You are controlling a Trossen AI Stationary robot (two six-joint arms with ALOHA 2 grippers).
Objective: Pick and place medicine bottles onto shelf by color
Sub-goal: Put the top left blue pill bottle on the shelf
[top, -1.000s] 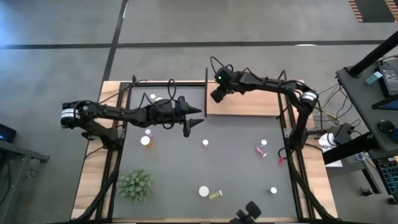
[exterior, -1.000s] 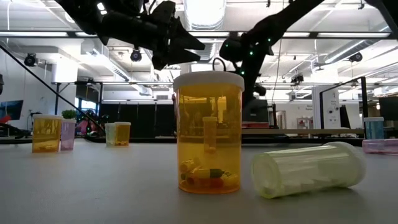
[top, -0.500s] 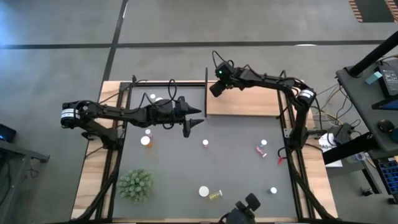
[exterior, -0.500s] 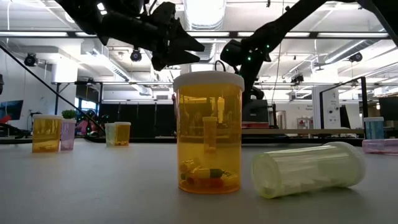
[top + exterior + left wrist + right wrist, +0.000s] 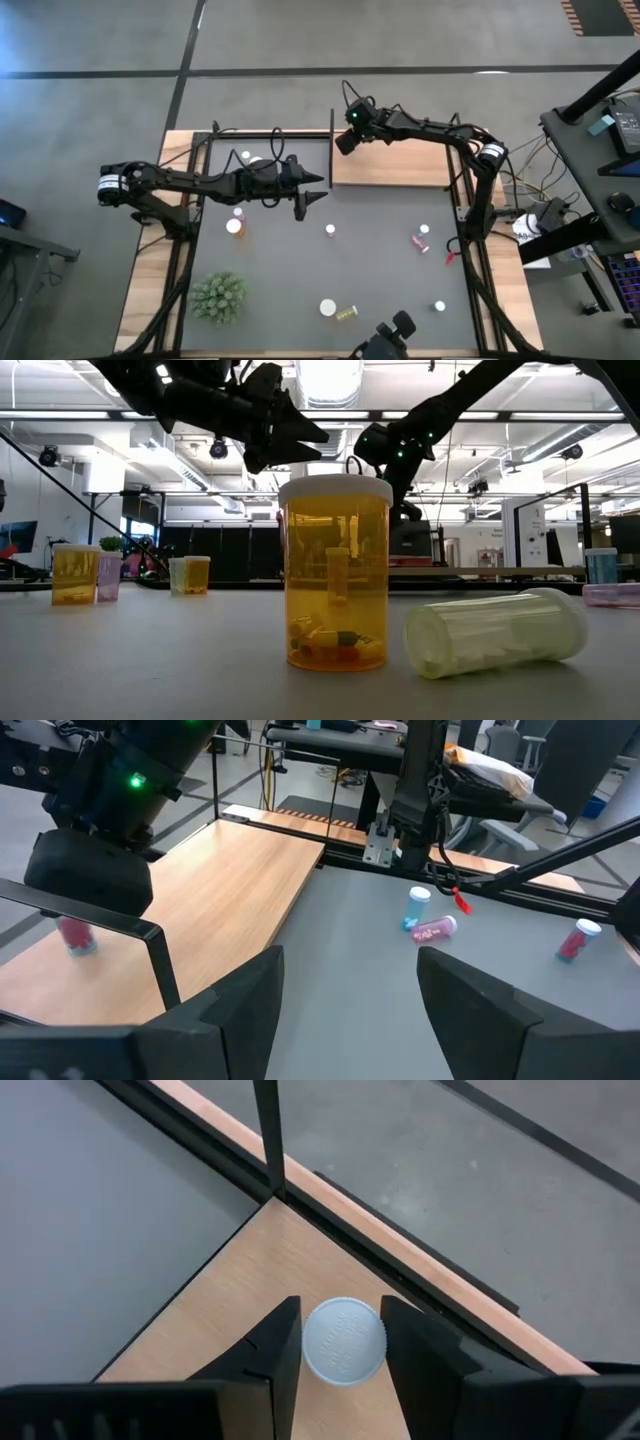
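My right gripper (image 5: pixel 343 143) hangs over the far left corner of the light wooden shelf (image 5: pixel 400 165), shut on a pink-red medicine bottle with a white cap (image 5: pixel 343 1340). The bottle's pink body (image 5: pixel 75 935) shows below that gripper in the left wrist view. My left gripper (image 5: pixel 308 200) stands open above the dark mat, just left of the shelf, with nothing between its fingers (image 5: pixel 245 1010). Other bottles stand or lie on the mat: an orange one (image 5: pixel 336 575) upright, and a pale yellow-green one (image 5: pixel 495 632) on its side next to it. My right gripper pinches the bottle between its two fingers (image 5: pixel 275 1350), which stand on either side of its white cap (image 5: pixel 343 1342). The fingers slant down at it from above. The bottle is upright; whether its base rests on the shelf board I cannot tell.
A thin black post (image 5: pixel 268 1135) rises at the shelf corner beside the held bottle. Several bottles are spread over the mat, among them one with a white cap (image 5: pixel 330 230) and a pink one lying on its side (image 5: pixel 420 242). A spiky green plant (image 5: pixel 218 297) stands near left.
My right gripper has carried the bottle a little way toward the shelf's far left corner, then stopped and held still, staying shut on it.
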